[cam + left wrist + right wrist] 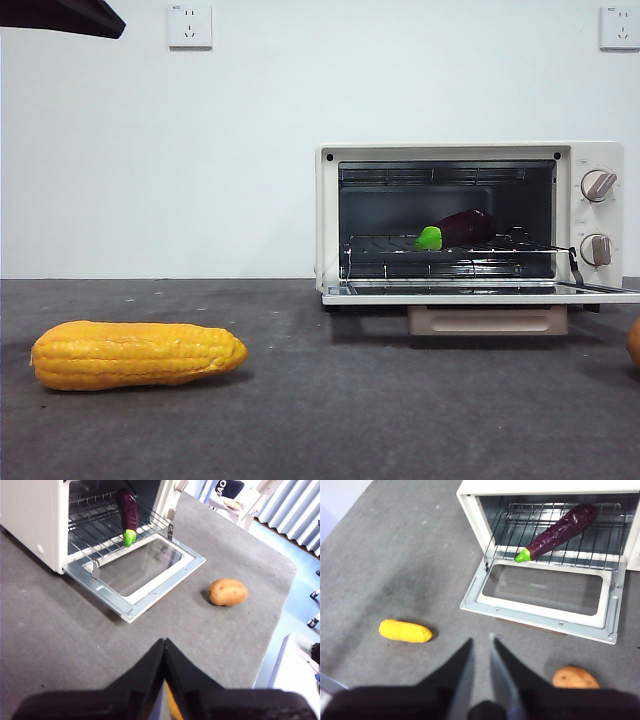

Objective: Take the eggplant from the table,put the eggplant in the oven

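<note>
Eggplant [559, 530] placement looks finished to me, so I read this moment as the tail end of the job, not the reach.

Nearest to me in the front view is the corn cob [137, 354], lying on its side on the counter [330, 410] at about eight o'clock from the picture's middle. A sliver of orange at the right edge, around four o'clock, I take for the potato [228, 592], which the left wrist view shows sitting well clear of the oven door [545, 592].

Both arms hang above the counter, well back from the oven [470, 222]. My left claw [164, 652] is clenched, its jaws meeting tip to tip with nothing between them. My right claw [481, 650] stands slightly parted, only a narrow gap showing, and it holds nothing. A black tip shows at the front view's eleven o'clock corner; that is my left arm.

Farther off, the door lies folded down flat in front of the oven, glass up. Beyond it the eggplant rests on the wire rack [555, 540] inside the cavity, set at a slant, its green cap toward the door and just inside the rack's front edge, the purple body running back toward the rear wall.

My judgement: the eggplant is in, and the task sentence asks nothing more. Closing the door is not named; were it wanted, one claw would have to come under the door's far lip and lift, keeping clear of the green cap.
</note>
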